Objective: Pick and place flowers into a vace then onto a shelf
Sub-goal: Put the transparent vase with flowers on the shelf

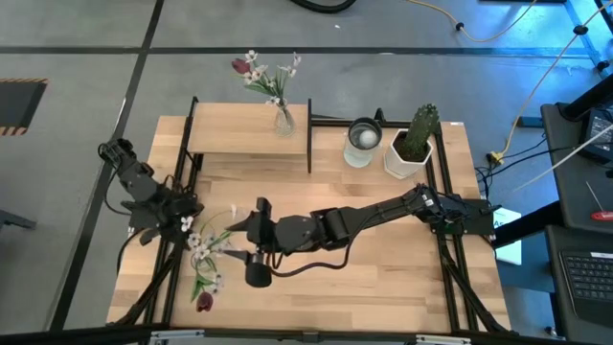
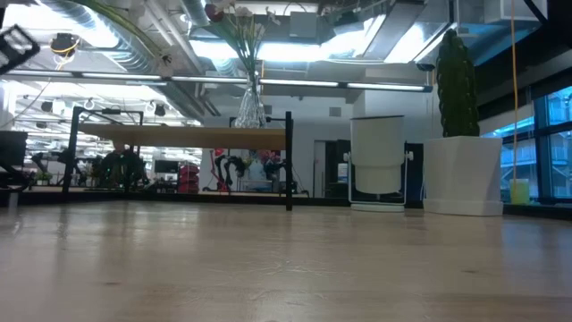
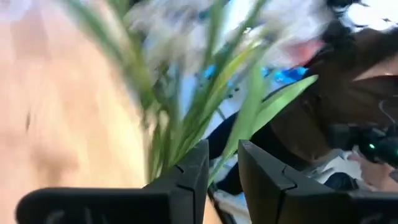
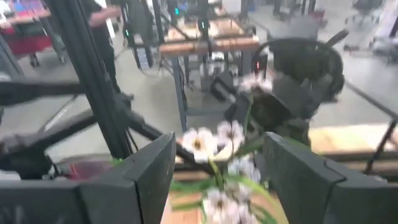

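A loose bunch of flowers (image 1: pixel 205 261), green stems with white blossoms and a dark red tulip head (image 1: pixel 204 302), hangs over the table's near left. My left gripper (image 1: pixel 189 222) is closing on its stems (image 3: pixel 186 124). My right gripper (image 1: pixel 241 235) reaches in from the right. It is open, with its fingers (image 4: pixel 155 168) standing on either side of the white blossoms (image 4: pixel 214 146), and I see no touch. A second bunch (image 1: pixel 266 75) stands in a glass vase (image 1: pixel 283 120) on the light-wood shelf (image 1: pixel 239 129). The vase also shows in the low view (image 2: pixel 250 103). My left gripper has a few thin green stems (image 3: pixel 219 163) between its two fingers. From the hold the bunch runs toward the table's near edge, tulip head farthest out. It is lifted off the table.
A white canister (image 1: pixel 362 142) and a green cactus in a white pot (image 1: pixel 414 144) stand at the far right, beside the shelf. The shelf's black posts (image 1: pixel 309 134) rise from the table. Black frame rails (image 1: pixel 177 192) run along the table's left and right sides.
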Controlling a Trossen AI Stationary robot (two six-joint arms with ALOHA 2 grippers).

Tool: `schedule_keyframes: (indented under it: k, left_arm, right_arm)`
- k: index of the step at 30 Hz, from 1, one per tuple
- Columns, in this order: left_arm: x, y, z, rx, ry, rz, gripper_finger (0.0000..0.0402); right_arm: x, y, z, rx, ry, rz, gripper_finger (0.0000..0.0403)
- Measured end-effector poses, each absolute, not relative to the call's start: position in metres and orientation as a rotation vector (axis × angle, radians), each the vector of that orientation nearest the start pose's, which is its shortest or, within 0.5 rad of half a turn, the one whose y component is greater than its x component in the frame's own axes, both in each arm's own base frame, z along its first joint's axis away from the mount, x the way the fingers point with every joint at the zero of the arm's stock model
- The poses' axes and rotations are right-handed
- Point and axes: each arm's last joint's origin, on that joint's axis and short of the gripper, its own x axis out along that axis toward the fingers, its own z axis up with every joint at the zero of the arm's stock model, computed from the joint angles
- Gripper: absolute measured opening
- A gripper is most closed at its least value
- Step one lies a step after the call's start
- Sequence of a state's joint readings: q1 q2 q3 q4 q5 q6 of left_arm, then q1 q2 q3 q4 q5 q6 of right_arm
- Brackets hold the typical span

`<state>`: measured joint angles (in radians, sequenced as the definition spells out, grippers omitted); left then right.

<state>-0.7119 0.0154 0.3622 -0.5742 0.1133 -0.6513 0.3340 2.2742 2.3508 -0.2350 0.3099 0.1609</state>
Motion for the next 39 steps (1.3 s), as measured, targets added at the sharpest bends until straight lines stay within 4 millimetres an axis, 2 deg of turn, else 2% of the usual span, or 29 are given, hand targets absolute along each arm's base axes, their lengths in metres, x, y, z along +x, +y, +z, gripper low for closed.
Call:
schedule_keyframes:
  k: [5, 11, 18, 24, 28, 32, 39]
  left_arm:
    - [0.041, -0.041, 0.220, -0.606, 0.588, -0.705, 0.0051]
    - [0.030, -0.033, 0.236, -0.629, 0.630, -0.702, 0.0025]
    - [0.017, -0.021, 0.256, -0.627, 0.889, -0.539, 0.0003]
    - [0.012, -0.017, 0.277, -0.593, 1.116, -0.411, 0.0003]
    - [0.008, -0.016, 0.284, -0.603, 1.287, -0.299, 0.0003]
    - [0.010, -0.018, 0.284, -0.611, 1.380, -0.221, 0.0003]
    - [0.027, -0.034, 0.285, -0.634, 1.392, -0.244, 0.0003]
  right_arm:
    - [0.496, 0.164, 0.362, 0.102, 0.227, 0.004, 0.0243]
    - [0.485, 0.166, 0.369, 0.085, 0.281, 0.009, 0.0243]
    - [0.471, 0.172, 0.370, 0.107, 0.374, -0.011, 0.0243]
    - [0.459, 0.171, 0.353, 0.219, 0.576, -0.095, 0.0243]
    - [0.450, 0.175, 0.342, 0.266, 0.687, -0.145, 0.0243]
    - [0.440, 0.181, 0.335, 0.276, 0.779, -0.182, 0.0243]
    - [0.423, 0.188, 0.326, 0.173, 0.884, -0.271, 0.0243]
